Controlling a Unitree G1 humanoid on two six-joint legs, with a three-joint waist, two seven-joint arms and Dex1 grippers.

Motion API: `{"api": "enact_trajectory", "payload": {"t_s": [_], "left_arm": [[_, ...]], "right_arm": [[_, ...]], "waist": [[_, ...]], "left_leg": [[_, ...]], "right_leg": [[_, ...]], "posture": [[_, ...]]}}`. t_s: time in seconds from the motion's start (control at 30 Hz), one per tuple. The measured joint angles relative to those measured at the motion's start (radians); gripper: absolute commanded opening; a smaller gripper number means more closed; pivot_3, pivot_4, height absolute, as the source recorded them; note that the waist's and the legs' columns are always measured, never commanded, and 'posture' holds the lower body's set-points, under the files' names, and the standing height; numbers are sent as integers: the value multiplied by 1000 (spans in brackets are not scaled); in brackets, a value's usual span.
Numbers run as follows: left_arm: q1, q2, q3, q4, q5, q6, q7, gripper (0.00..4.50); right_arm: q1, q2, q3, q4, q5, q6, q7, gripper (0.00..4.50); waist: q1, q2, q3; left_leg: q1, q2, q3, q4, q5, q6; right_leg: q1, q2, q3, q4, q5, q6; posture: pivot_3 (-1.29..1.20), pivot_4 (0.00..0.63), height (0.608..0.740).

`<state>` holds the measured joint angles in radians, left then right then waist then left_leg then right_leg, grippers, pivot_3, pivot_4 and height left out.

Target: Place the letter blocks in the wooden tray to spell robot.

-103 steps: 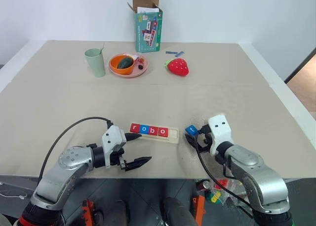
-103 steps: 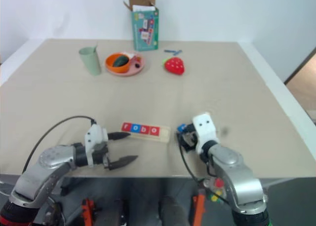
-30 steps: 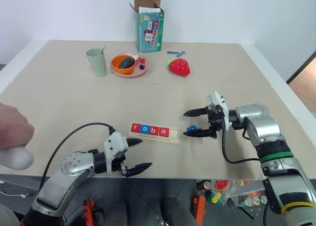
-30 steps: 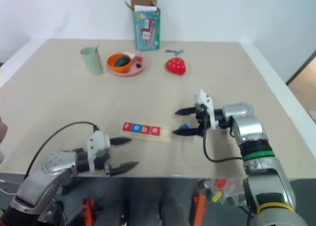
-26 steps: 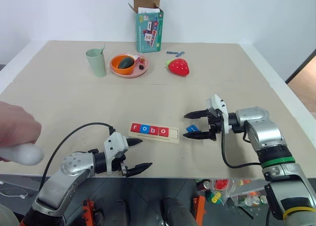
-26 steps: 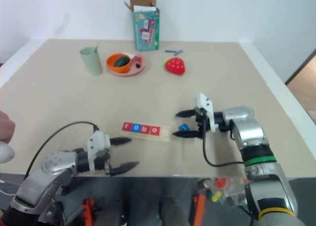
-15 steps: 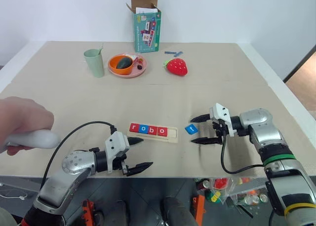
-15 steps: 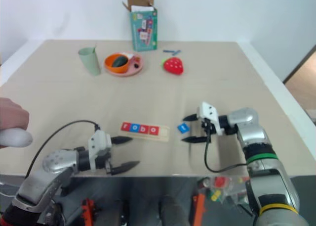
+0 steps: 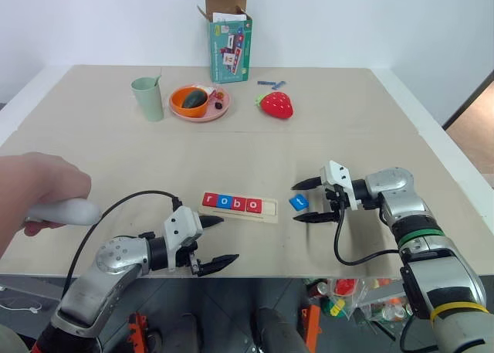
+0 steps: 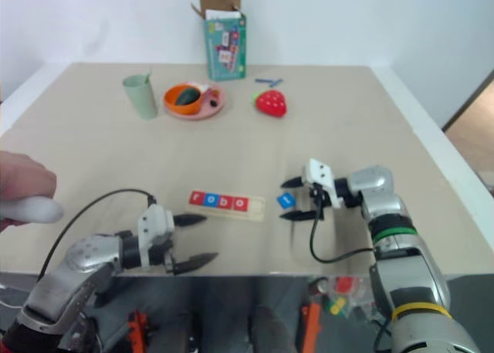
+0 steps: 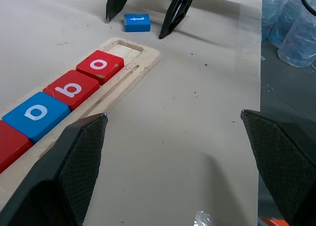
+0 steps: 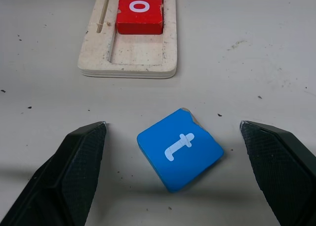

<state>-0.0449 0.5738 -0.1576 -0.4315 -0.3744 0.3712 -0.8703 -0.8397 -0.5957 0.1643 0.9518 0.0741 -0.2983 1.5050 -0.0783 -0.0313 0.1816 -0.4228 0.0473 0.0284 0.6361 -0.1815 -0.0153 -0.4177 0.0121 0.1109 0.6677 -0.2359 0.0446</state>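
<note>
Four tiles already sit in the wooden tray [image 9: 240, 207], reading r-o-b-o, so I just need the blue t block [image 12: 179, 149]. It lies flat on the table [image 9: 309, 137] just off the tray's empty end slot. My right gripper [image 9: 312, 201] is spread wide around it, not touching. Left gripper [image 9: 214, 242] idles spread near the tray's other end. Plenty of bare table beyond the tray, though the table's front edge is close.
</note>
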Motion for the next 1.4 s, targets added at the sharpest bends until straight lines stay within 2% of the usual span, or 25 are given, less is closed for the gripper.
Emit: {"api": "enact_trajectory", "payload": {"t_s": [0.23,0.53,0.73,0.93,1.17,1.4], "left_arm": [[0,0,0,-12,0,7,11,4500],[0,0,0,-11,0,8,10,4500],[-2,-2,-3,-11,0,7,9,4500],[-8,-3,-4,-9,0,6,-5,4500],[-12,-3,-4,-6,1,6,-12,4500],[-16,-2,-4,8,2,6,-20,4500]], "right_arm": [[-12,16,-4,37,-1,-27,-1,1701],[1,20,-12,-17,1,40,-11,1694],[88,14,-38,-360,44,310,-116,1694],[258,-8,-65,-819,71,659,-321,1694],[356,37,-63,-1121,80,975,-552,1694],[358,94,-59,-1246,114,1182,-709,1694]], "waist": [[0,0,0],[0,0,0],[1,0,0],[6,0,0],[4,0,0],[4,0,0]], "left_leg": [[1,0,0,0,1,1],[0,0,0,0,1,1],[0,0,-1,-1,1,1],[-2,0,-1,-1,1,0],[-2,0,0,-1,1,0],[-5,0,0,-1,1,0]], "right_leg": [[1,0,0,0,1,-1],[0,0,0,0,1,-1],[0,0,0,0,0,0],[-2,0,0,0,-1,0],[-3,0,0,0,0,-1],[-5,0,0,0,0,-1]], "posture": [[0,150,740],[0,150,740],[0,150,740],[0,150,740],[0,150,740],[0,150,740]]}}
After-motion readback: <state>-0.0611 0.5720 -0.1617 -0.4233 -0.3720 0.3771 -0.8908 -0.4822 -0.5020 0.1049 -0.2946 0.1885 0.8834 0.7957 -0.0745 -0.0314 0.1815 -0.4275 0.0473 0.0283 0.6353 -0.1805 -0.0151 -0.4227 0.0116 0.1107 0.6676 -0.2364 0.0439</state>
